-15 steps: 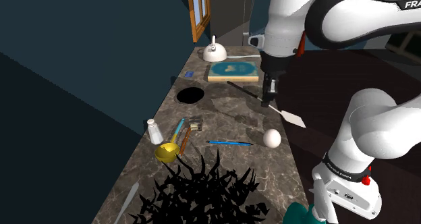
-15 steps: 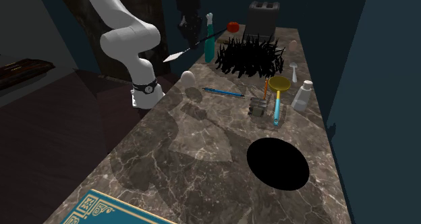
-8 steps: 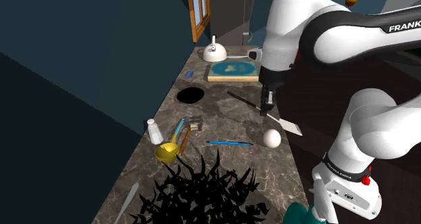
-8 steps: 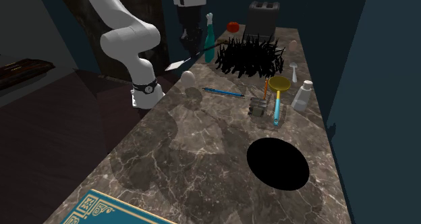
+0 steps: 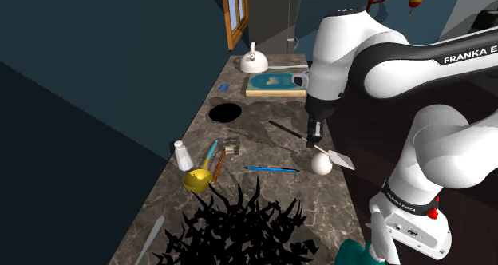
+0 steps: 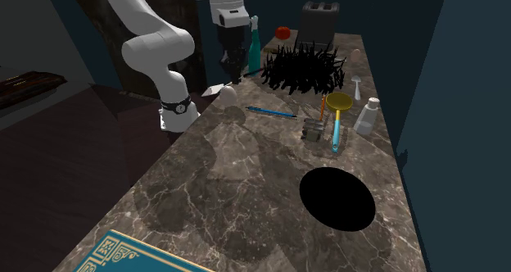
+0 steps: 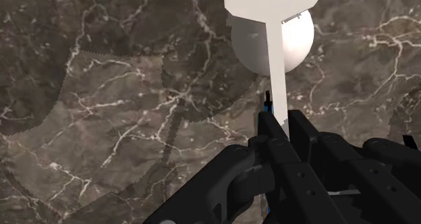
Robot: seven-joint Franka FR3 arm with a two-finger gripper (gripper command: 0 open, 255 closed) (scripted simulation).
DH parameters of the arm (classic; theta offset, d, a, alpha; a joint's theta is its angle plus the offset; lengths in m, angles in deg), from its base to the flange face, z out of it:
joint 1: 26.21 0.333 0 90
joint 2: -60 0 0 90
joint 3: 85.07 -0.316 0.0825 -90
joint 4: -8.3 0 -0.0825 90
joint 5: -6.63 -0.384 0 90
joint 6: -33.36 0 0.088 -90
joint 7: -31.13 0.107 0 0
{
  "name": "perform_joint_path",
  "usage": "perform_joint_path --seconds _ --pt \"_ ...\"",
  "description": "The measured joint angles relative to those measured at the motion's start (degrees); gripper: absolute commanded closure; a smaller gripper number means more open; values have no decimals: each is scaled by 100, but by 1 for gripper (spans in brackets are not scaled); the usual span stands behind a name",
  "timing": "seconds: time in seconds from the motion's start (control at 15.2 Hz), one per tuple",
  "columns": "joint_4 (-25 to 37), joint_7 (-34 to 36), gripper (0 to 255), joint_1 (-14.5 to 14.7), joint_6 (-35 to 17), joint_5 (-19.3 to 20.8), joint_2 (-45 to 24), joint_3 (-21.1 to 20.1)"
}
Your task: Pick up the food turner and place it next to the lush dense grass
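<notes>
The food turner [image 5: 341, 159] has a white flat blade and a thin dark handle. My gripper [image 5: 314, 136] is shut on that handle and holds it tilted a little above the marble counter [image 5: 263, 144]. In the wrist view the turner's blade [image 7: 270, 3] juts out past the gripper [image 7: 273, 128] and hangs over a white egg [image 7: 298, 44]. The lush dense grass [image 5: 239, 230] is drawn as a spiky black clump at the counter's near end. In the second exterior view the gripper [image 6: 235, 65] holds the turner [image 6: 214, 90] just left of the grass [image 6: 301, 65].
The egg [image 5: 322, 164] lies under the blade. A blue pen [image 5: 271, 168], a yellow ladle [image 5: 197, 179], a white shaker [image 5: 183, 155] and a round black hole [image 5: 225, 112] lie on the counter. A teal board [image 5: 275, 82], a white kettle [image 5: 254, 62], a teal bottle [image 6: 254, 45] and a toaster [image 6: 321, 16] stand around.
The arm has lowered with the turner in its grip. The blade now hangs over the egg.
</notes>
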Motion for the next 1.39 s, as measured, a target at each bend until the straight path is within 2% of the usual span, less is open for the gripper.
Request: perform_joint_path --seconds 1.06,1.39 --pt "-930 -42 255 114 -1577 -276 -648 -250" --pt "-986 -53 255 116 -1694 -292 -712 -261"
